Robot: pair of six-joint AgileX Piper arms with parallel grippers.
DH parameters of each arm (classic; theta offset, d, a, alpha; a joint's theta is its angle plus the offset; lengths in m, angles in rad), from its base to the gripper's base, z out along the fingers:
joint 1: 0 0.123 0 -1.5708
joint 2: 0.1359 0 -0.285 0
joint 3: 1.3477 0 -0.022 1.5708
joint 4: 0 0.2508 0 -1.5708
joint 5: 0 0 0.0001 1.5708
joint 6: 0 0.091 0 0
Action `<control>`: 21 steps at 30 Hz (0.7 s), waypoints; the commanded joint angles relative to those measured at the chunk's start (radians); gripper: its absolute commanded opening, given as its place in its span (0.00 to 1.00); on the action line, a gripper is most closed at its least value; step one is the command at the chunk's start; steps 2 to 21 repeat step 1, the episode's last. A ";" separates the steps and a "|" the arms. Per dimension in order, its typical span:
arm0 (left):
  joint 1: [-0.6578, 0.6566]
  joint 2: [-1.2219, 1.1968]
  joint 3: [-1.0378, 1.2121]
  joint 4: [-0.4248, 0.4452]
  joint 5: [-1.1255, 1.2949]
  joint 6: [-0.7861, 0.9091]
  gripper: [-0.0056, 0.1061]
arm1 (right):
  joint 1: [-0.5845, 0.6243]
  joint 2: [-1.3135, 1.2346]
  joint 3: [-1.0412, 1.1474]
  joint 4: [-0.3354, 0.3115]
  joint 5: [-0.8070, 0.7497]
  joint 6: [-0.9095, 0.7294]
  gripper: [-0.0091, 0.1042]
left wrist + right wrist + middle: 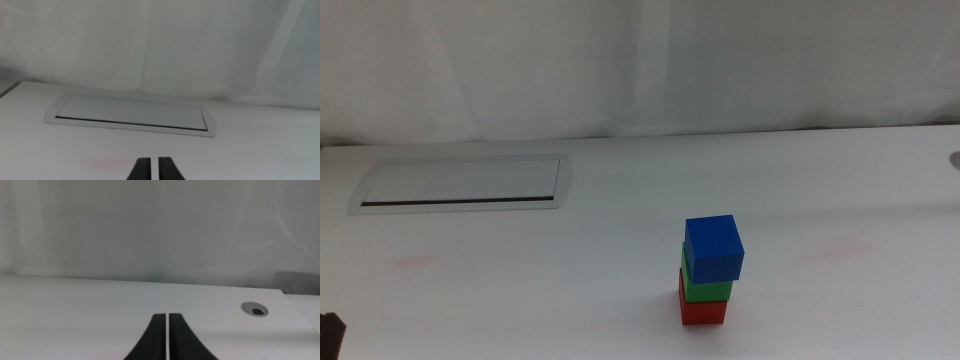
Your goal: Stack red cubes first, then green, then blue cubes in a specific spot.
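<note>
One stack stands on the white tabletop point(840, 170): small matte red cube point(703, 310) at the base, matte green cube point(707, 288) on it, matte blue cube point(713, 248) on top, slightly askew. The long grey-framed panel point(465, 183) lies well apart. Left gripper point(151, 169) and right gripper point(167, 337) each show jaws nearly together, holding nothing, well apart from the stack.

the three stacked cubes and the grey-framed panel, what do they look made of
The red cube, green cube and blue cube look like solid plastic or painted wood: flat, matte, evenly coloured faces, no glare. The panel seems metal or plastic, with a smooth, pale grey frame; which one is unclear.
</note>
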 commanded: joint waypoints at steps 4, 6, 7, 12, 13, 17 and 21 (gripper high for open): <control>0.001 -0.006 0.037 -0.006 -0.012 -0.006 0.03 | -0.004 0.000 0.035 -0.004 -0.003 -0.003 0.06; 0.001 -0.006 0.037 -0.006 -0.012 -0.006 0.03 | -0.004 0.000 0.035 -0.004 -0.003 -0.003 0.06; 0.001 -0.006 0.037 -0.006 -0.012 -0.006 0.03 | -0.004 0.000 0.035 -0.004 -0.003 -0.003 0.06; 0.001 -0.006 0.037 -0.006 -0.012 -0.006 0.03 | -0.004 0.000 0.035 -0.004 -0.003 -0.003 0.06; 0.001 -0.006 0.037 -0.006 -0.012 -0.006 0.03 | -0.004 0.000 0.035 -0.004 -0.003 -0.003 0.06; 0.001 -0.006 0.037 -0.006 -0.012 -0.006 0.03 | -0.004 0.000 0.035 -0.004 -0.003 -0.003 0.06; 0.001 -0.006 0.037 -0.006 -0.012 -0.006 0.03 | -0.004 0.000 0.035 -0.004 -0.003 -0.003 0.06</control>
